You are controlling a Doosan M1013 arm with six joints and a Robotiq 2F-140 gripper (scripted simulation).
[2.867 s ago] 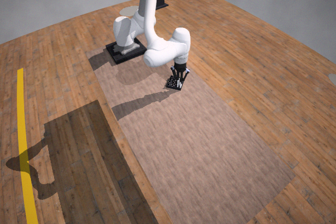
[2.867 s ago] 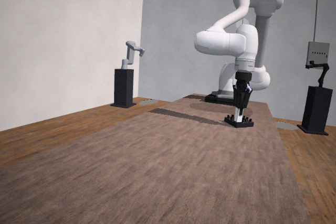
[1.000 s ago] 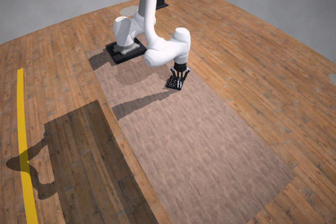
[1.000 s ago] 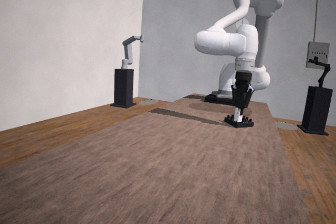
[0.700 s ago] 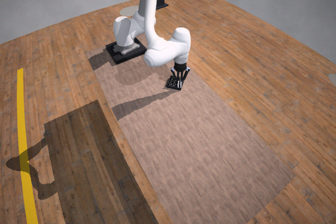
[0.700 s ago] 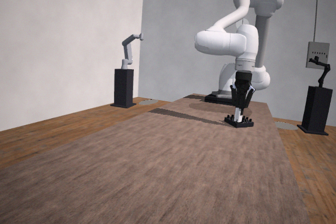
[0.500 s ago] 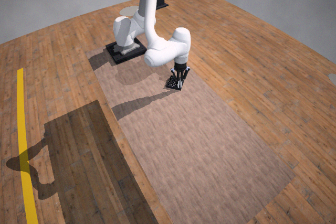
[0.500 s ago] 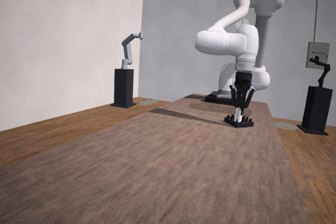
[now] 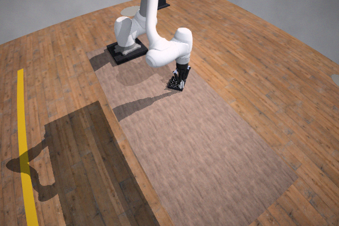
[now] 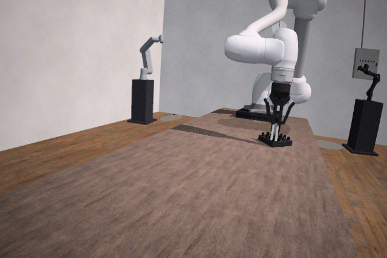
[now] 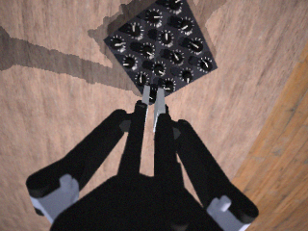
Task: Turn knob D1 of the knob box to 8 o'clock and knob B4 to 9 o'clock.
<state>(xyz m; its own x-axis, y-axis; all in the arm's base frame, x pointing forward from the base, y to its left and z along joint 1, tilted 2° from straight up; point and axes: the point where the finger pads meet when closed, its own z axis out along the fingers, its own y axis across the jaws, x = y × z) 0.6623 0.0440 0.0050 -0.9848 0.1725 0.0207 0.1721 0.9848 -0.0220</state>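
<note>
The black knob box [image 9: 175, 89] [image 10: 282, 144] [image 11: 208, 54] stands on the mat, with four rows of black knobs on top. In the wrist view it lies ahead of the fingers, turned diagonally. My gripper [image 9: 181, 85] [image 10: 274, 137] [image 11: 152, 95] points down at the box corner nearest to it in the wrist view, its fingers nearly together. It is shut on the corner knob [image 11: 152, 97], which shows as a dark shape between the pale fingertips. The fingers hide most of that knob and its marks. The printed names and the socket cannot be made out.
Other knobs stand close beside the fingertips, including one [image 11: 141, 78] and another [image 11: 168, 85]. The mat [image 9: 207, 146] [image 10: 175, 193] lies under the box. The arm's black base plate [image 9: 117, 59] is behind the box in the exterior view.
</note>
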